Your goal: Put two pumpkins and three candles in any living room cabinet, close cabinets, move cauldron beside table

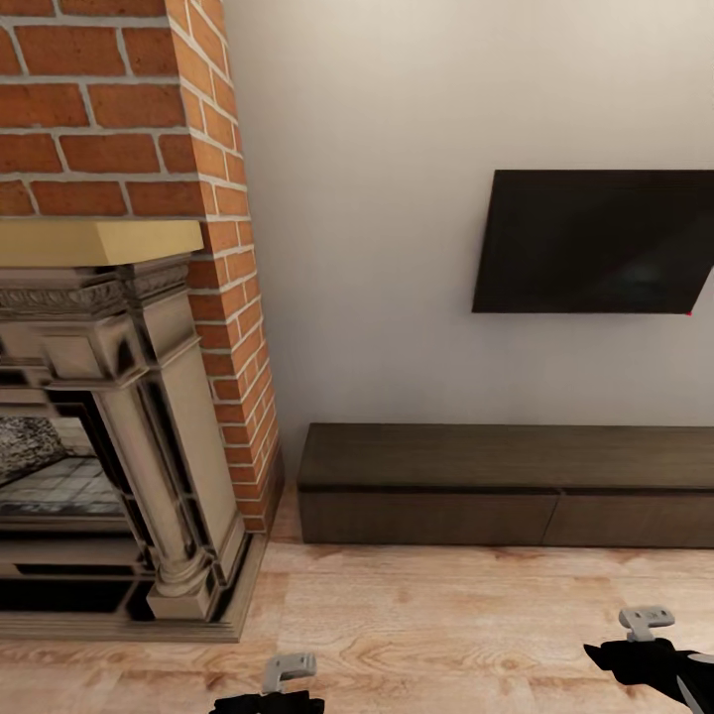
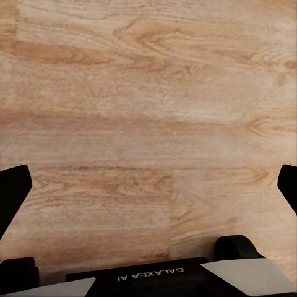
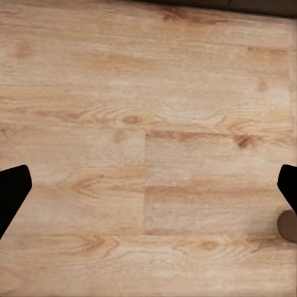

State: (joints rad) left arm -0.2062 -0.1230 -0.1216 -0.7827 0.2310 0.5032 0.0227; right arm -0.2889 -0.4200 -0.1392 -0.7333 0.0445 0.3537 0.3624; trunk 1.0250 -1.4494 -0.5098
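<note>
I look at the long, low dark-brown wood cabinet (image 1: 501,486) standing against the pale wall (image 1: 367,198), ahead of both my arms. Its flat drawer fronts are all shut. Between my grippers and the cabinet lies only the light wooden plank floor (image 1: 426,615).

My left gripper (image 2: 148,185) hangs over the bare floor planks; its two black fingertips (image 2: 12,192) stand far apart at the two sides of the wrist view, so it is wide open and holds nothing. My right gripper (image 3: 148,192) is the same: black fingertips (image 3: 11,192) spread wide over the floor, nothing between them. At the far edge of the right wrist view I see a dark strip, the foot of the cabinet (image 3: 247,6).

Ahead and to the left of my left gripper stands the ornate carved stone fireplace surround (image 1: 129,446) under a red brick chimney (image 1: 119,109). On the wall above the cabinet hangs a black flat television (image 1: 595,243).
</note>
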